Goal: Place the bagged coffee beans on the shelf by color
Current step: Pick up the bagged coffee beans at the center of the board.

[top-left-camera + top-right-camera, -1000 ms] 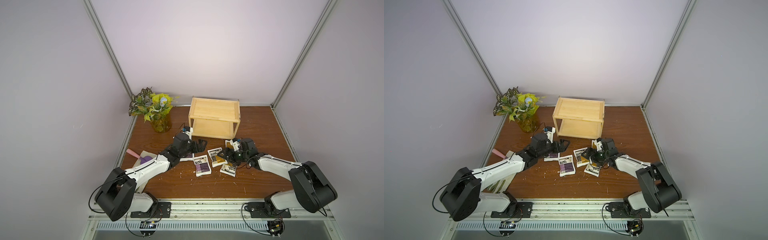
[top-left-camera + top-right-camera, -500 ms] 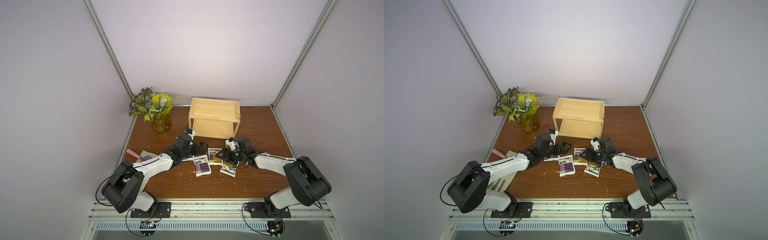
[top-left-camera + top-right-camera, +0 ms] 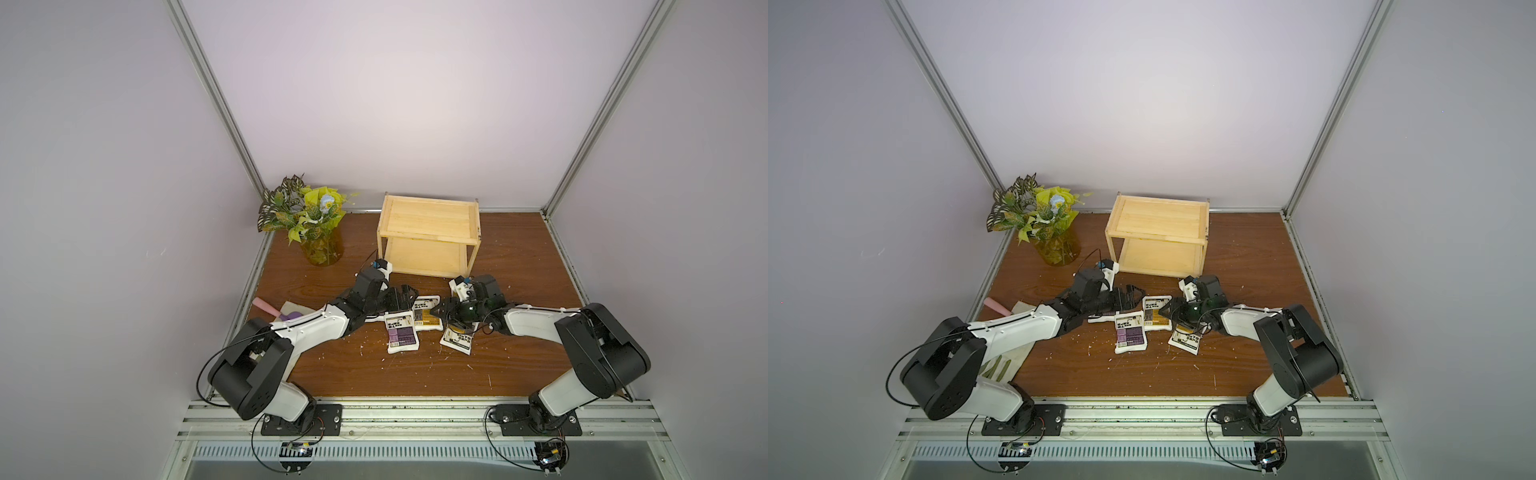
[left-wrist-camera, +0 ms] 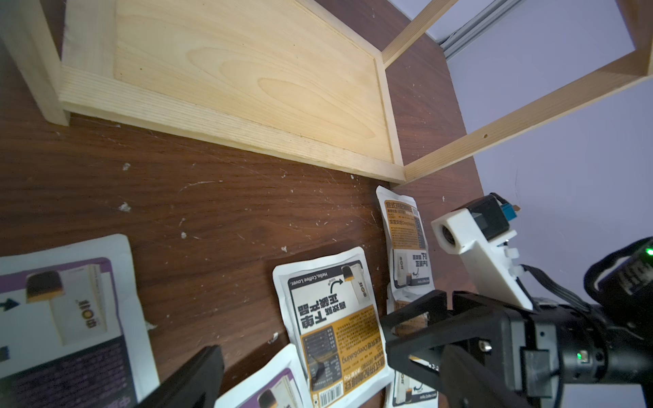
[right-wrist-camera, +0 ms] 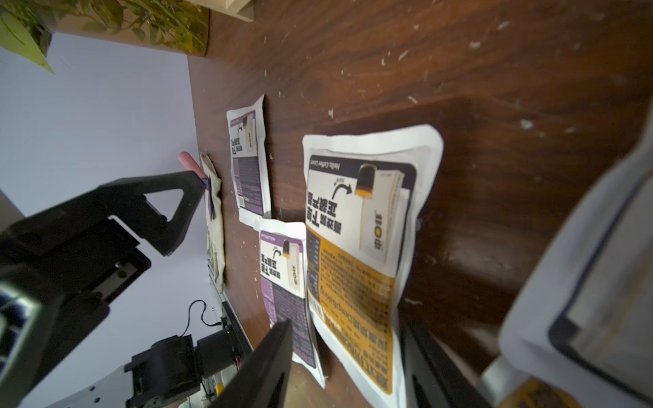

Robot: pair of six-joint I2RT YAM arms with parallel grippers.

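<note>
The right gripper (image 5: 348, 325) stands low over the flat white pouch with the orange-brown label (image 5: 360, 229), lying on the brown table (image 3: 519, 249) just in front of the pale wooden two-tier shelf (image 3: 428, 222). Its jaws are apart, one at each long edge, not pressing yet as far as I see. The white pouch with the purple label (image 5: 282, 282), slightly farther from the shelf, touches one edge, so a jaw may catch it also, or the thin pouch may buckle and slip out. The left gripper (image 3: 405, 297), also before the shelf, is open.

2 top cams high, looking down, wrist cams close, sharing pouches (image 4: 328, 311)
</note>
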